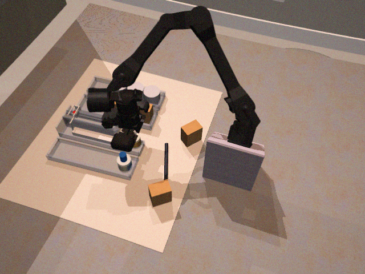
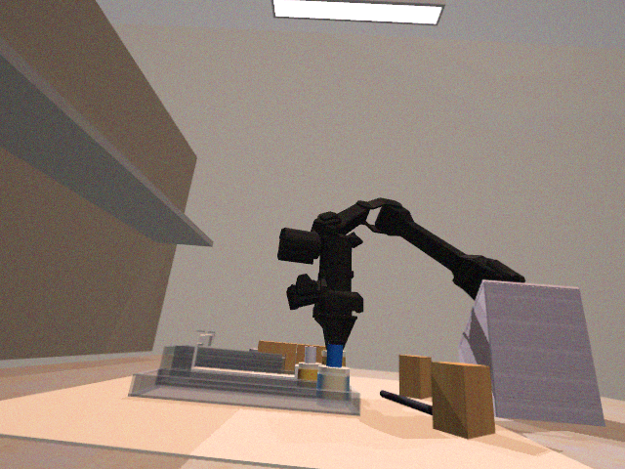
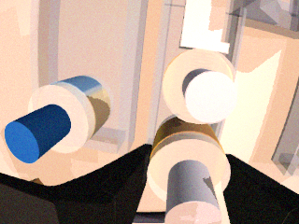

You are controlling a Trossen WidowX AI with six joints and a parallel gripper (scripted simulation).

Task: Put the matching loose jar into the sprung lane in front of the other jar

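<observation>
My gripper (image 1: 132, 136) (image 2: 335, 339) (image 3: 187, 157) points down, shut on a jar with an amber band (image 3: 189, 127) and a pale grey cap. This jar is upright at the front end of the sprung lane (image 1: 65, 131); its amber side (image 1: 137, 142) shows beside a finger in the top view. The matching lane jar (image 2: 308, 374) (image 3: 174, 83) stands right behind it, with a white piece (image 3: 203, 28) behind that. The two jars overlap in the wrist view; contact cannot be told. The held jar's base and the front stop are hidden. The red-marked pusher end (image 1: 74, 110) is at the lane's rear.
A blue-capped jar (image 1: 124, 162) (image 2: 333, 381) (image 3: 61, 117) stands in the neighbouring lane, close beside my fingers. White round-topped items (image 1: 151, 94) stand in the far tray. Wooden blocks (image 1: 191, 133) (image 1: 159, 193), a black rod (image 1: 166, 160) and a grey panel (image 1: 232, 165) are off to the right.
</observation>
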